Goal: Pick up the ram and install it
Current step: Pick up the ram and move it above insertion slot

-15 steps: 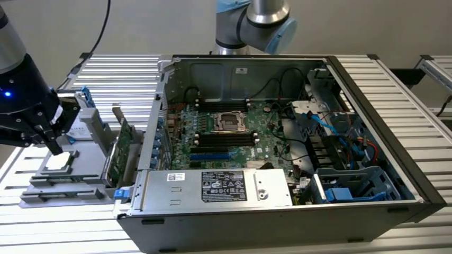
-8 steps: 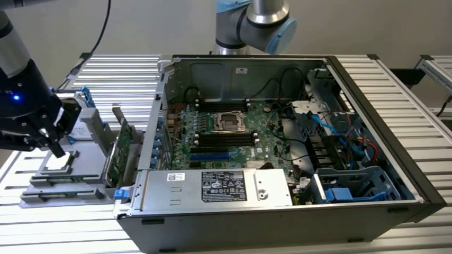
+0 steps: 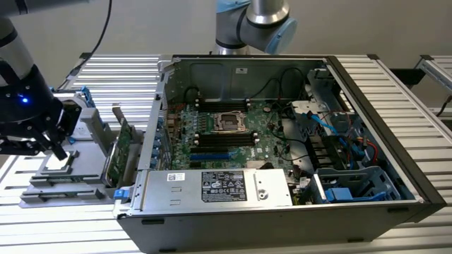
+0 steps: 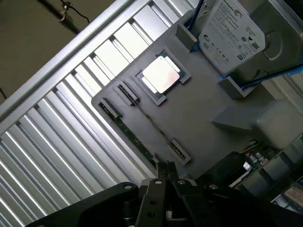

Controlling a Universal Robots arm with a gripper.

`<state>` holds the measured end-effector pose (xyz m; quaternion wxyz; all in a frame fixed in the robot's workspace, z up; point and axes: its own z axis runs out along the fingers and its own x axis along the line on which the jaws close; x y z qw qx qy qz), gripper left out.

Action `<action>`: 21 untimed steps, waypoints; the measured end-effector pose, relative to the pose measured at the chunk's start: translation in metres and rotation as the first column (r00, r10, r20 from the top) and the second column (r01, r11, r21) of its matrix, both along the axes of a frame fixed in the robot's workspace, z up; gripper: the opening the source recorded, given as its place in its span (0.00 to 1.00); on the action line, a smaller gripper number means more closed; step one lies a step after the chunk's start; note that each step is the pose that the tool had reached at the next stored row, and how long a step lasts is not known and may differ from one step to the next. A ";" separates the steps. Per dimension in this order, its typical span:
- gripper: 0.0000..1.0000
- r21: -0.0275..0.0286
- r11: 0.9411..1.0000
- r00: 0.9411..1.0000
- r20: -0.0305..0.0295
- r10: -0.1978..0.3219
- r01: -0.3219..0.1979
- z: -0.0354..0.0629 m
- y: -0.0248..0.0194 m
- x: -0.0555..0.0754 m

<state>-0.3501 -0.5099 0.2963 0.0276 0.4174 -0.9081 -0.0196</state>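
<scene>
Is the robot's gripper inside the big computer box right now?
No, the gripper hangs over the gray tray outside the open computer case, on the exterior view's left.

Base joint (image 3: 254, 21) of the arm is at the back, top middle of the exterior view, grey with a light-blue cap. The wrist (image 3: 25, 100) is way over on the exterior view's left, a black housing with a little blue light on. It's tilted so the gripper (image 3: 58, 150) (image 4: 166, 166) points down and toward that view's right. Fingers (image 4: 156, 182) are pinched tight together.
</scene>
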 end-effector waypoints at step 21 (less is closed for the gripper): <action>0.11 0.001 0.928 0.928 0.000 0.372 -0.372 -0.0044 0.0000 0.000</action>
